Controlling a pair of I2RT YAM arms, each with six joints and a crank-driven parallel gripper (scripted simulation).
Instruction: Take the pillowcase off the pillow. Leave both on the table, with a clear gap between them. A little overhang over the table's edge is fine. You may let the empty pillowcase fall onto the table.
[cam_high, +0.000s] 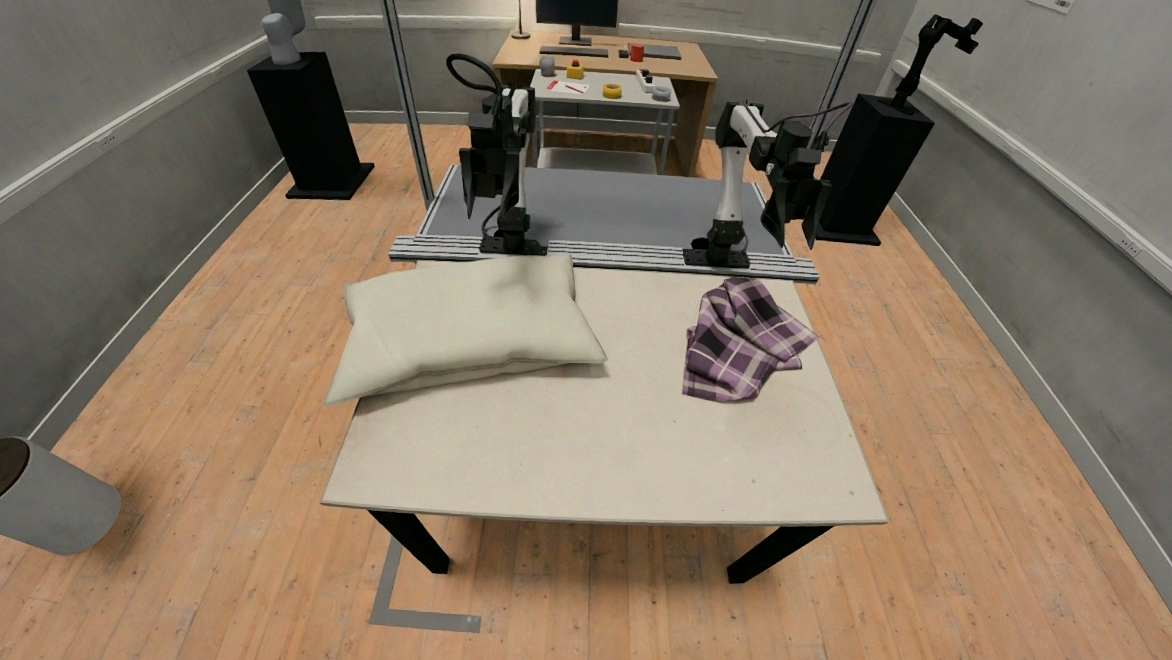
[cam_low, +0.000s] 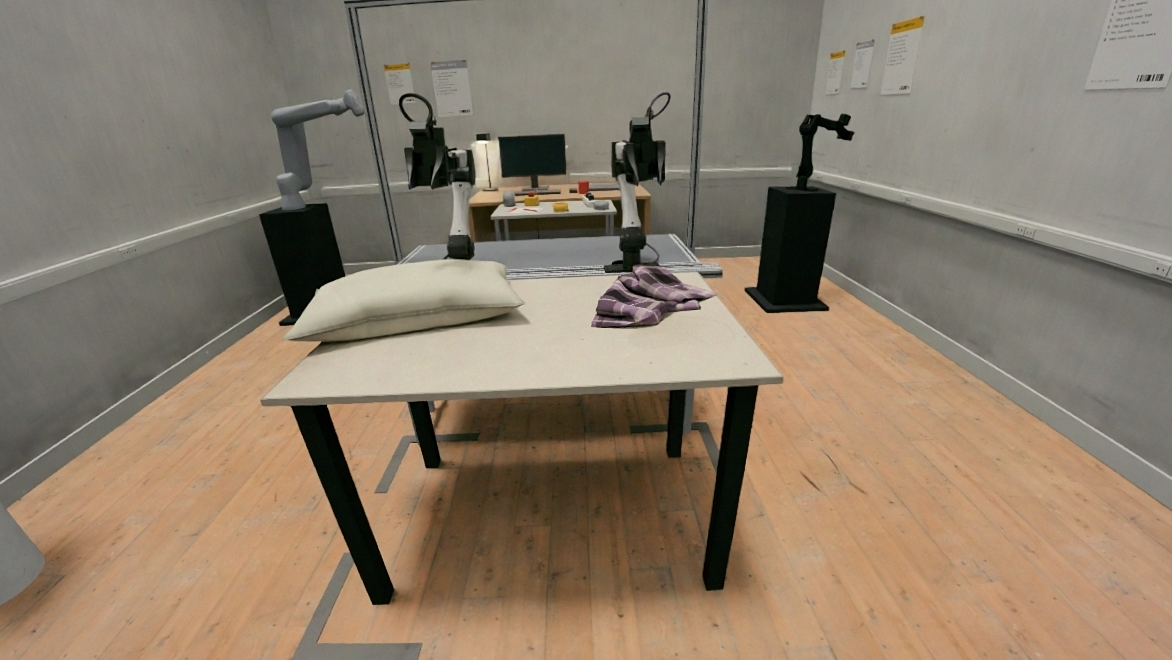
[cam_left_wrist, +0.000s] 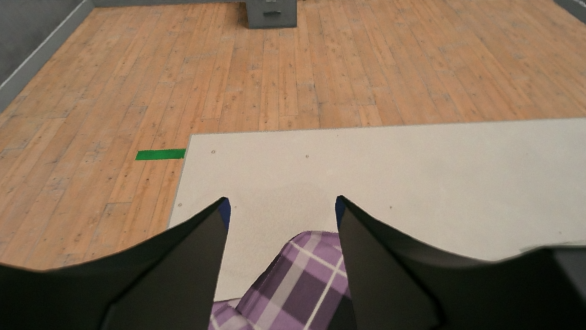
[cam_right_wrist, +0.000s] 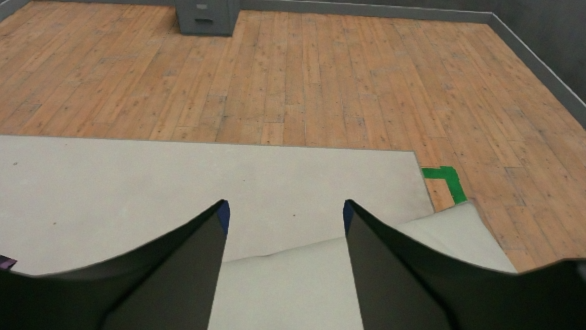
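Observation:
The bare cream pillow (cam_high: 467, 319) (cam_low: 410, 296) (cam_right_wrist: 290, 295) lies on the table (cam_high: 574, 459) (cam_low: 533, 360), on the left in the top and exterior views. One corner overhangs the table's side edge. The purple plaid pillowcase (cam_high: 742, 344) (cam_low: 643, 299) (cam_left_wrist: 310, 280) lies crumpled and flat on the right, with a wide gap between it and the pillow. My left gripper (cam_high: 792, 231) (cam_left_wrist: 282, 200) is open and empty, raised behind the pillowcase. My right gripper (cam_high: 469, 209) (cam_right_wrist: 286, 204) is open and empty, raised behind the pillow.
A metal rail (cam_high: 623, 257) with both arm bases runs along the table's back edge. Behind it are a grey platform (cam_high: 606, 200) and a desk with a monitor (cam_high: 576, 11). Black pedestals (cam_high: 305, 122) (cam_low: 791, 245) stand off to both sides.

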